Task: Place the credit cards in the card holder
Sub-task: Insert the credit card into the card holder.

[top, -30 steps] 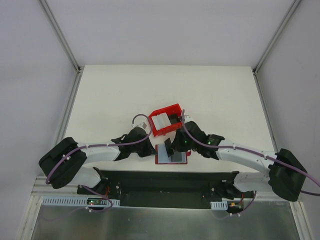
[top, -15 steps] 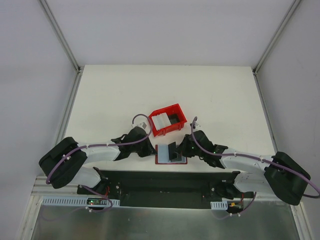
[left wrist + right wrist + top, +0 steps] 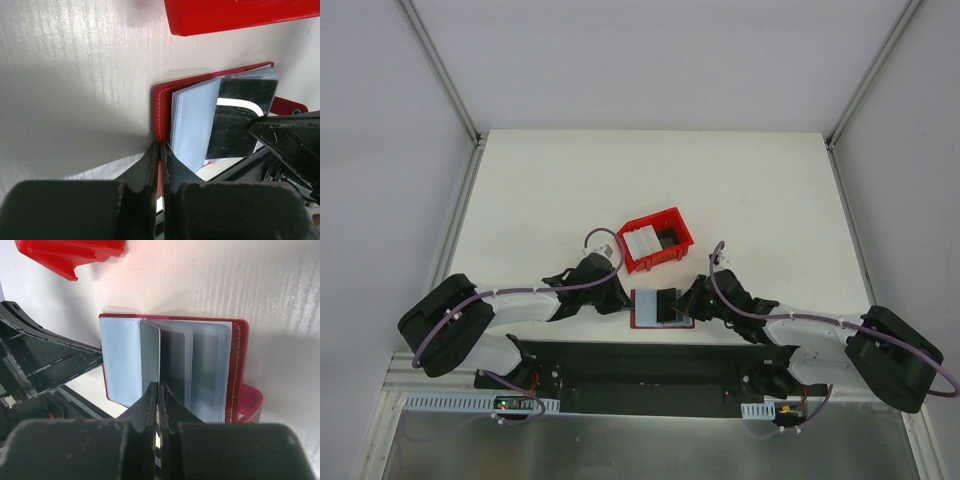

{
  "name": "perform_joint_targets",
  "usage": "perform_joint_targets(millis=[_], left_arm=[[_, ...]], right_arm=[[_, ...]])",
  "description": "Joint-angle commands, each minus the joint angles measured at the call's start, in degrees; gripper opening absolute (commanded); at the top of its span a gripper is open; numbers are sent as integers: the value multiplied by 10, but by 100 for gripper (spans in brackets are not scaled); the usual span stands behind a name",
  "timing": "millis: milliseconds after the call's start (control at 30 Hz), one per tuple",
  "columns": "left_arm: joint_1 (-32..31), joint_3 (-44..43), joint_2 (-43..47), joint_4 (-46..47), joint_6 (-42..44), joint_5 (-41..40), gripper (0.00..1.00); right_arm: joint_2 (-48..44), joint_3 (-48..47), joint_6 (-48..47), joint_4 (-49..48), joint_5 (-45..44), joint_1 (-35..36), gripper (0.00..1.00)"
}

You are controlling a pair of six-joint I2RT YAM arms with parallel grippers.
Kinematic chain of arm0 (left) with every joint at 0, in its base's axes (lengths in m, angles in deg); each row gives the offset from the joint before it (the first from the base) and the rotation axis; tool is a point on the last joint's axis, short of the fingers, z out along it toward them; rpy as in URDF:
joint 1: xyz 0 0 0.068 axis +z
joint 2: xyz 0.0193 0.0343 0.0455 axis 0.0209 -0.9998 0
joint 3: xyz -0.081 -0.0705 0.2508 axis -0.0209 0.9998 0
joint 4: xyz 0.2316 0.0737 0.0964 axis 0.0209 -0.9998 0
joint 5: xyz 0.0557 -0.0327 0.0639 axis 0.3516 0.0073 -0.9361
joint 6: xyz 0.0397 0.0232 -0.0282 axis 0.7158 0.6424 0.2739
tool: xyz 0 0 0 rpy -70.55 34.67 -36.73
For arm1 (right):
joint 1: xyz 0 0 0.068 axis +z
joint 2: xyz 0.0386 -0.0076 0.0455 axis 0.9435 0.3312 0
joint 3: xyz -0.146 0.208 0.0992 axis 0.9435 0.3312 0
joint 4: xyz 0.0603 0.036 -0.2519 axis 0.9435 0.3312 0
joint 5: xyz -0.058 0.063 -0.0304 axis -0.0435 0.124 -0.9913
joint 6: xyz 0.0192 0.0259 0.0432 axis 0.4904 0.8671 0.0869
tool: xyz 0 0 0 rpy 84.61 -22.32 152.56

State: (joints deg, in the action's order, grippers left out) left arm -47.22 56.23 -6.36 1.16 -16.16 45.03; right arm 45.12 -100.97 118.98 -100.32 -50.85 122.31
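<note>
So the right arm [image 3: 800,325] is now swung back from the bin [image 3: 656,240] and laid low along the near edge of the counter [image 3: 570,180]. That means a dark card [image 3: 242,117] is parked right over the open wallet [image 3: 645,308], and sliding it in looks like the next step. The wallet's left cover is pinned by the left claw [image 3: 160,150], pressed shut on it. The dark card is pinched midway along an edge by the right claw [image 3: 158,387]. White cards [image 3: 640,241] are left in the bin.

The wallet [image 3: 645,306] is hemmed in: the left gripper [image 3: 160,152] clamps its left edge, the right gripper [image 3: 159,387] holds a dark card [image 3: 242,117] over its pockets, and the red bin [image 3: 665,261] stands just beyond. Open table [image 3: 540,190] lies farther out, left, right and beyond the bin.
</note>
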Motion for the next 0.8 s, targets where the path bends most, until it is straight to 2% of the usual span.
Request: perform_joint_targets(millis=[0,767], left_arm=[[4,14,-28,-66,7,-13,0],[3,9,-32,-67,9,-15,0]], right_arm=[[-13,19,8,-1,5,1,0],[7,2,-6,-2,39,1,0]])
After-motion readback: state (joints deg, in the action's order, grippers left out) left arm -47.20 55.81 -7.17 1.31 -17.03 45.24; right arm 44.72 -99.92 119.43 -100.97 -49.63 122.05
